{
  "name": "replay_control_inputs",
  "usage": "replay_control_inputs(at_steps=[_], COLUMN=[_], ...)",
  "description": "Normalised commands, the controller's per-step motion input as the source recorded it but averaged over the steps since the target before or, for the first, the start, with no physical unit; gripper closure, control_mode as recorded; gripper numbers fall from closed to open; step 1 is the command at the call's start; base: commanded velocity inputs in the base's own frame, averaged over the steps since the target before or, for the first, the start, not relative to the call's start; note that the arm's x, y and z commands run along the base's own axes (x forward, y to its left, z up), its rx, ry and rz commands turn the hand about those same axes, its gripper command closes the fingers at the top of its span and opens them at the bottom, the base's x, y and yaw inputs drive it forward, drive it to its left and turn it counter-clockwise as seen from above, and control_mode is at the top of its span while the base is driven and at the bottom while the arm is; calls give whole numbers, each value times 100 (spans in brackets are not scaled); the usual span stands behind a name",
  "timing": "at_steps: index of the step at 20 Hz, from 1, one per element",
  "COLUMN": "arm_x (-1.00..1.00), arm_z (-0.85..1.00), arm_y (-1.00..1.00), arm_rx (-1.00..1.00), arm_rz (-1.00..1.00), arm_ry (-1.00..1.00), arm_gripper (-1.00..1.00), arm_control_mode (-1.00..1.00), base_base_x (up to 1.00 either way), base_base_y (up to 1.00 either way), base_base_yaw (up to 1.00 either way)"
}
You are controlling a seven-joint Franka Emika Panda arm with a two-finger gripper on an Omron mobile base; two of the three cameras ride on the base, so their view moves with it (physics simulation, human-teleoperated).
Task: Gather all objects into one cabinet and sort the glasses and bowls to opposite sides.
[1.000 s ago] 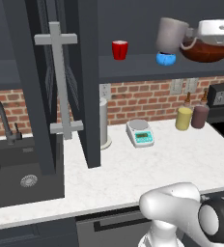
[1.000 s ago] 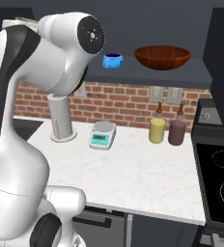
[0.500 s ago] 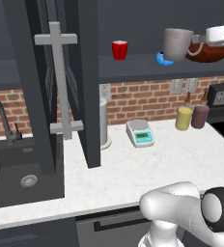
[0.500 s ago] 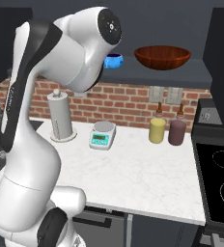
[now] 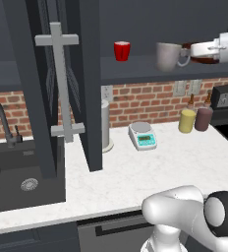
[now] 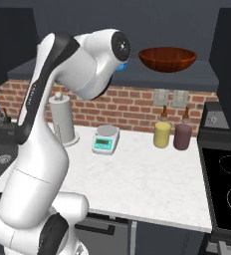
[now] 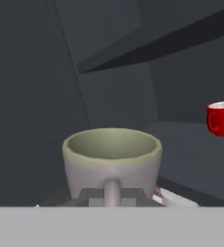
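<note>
1. Left base view: the tool [image 5: 189,53] reaches in from the right at shelf height, its jaws closed tight on the loop handle of the mug [image 5: 168,56]. The mug is upright, just above the front of the cabinet shelf [image 5: 135,70]; whether it touches the shelf I cannot tell. The red cup [image 5: 122,50] stands farther left and deeper on the same shelf, well apart from the mug. A sliver of the brown bowl [image 5: 202,58] peeks out behind the tool. The cabinet door [image 5: 46,88] hangs open at the left, silver handle [image 5: 60,83] facing us. Down on the counter [image 5: 150,170]: a scale [image 5: 142,136], a yellow bottle [image 5: 187,118] and a dark bottle [image 5: 203,116] side by side near the wall, and the sink [image 5: 22,179] at the left.

2. Right base view: the arm [image 6: 62,99] sweeps up across the left. The brown bowl [image 6: 167,58] sits on the shelf at the right, with the blue bowl [image 6: 122,66] just showing past the arm's joint, left of it. Below are the scale [image 6: 105,140], paper towel roll [image 6: 62,119] and both bottles [image 6: 162,132].

3. Hand view: the mug [image 7: 112,161] sits dead centre, handle toward the camera and pinched between the fingertips [image 7: 90,197]. The red cup [image 7: 223,118] is at the right edge, farther back on the shelf.
</note>
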Motion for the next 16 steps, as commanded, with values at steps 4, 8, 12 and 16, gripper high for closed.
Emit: replay_control_inputs(at_steps=[4, 8, 12, 16], arm_x=[51, 35, 15, 33], arm_z=[0, 0, -8, -5], arm_y=[0, 0, 0, 0], arm_rx=[0, -6, -18, -11], arm_rz=[-8, -10, -12, -15], arm_ry=[1, 5, 1, 0], arm_gripper=[100, 100, 100, 100], arm_control_mode=[-100, -100, -100, -100], base_base_x=[0, 0, 0, 0], base_base_y=[0, 0, 0, 0], base_base_yaw=[0, 0, 0, 0])
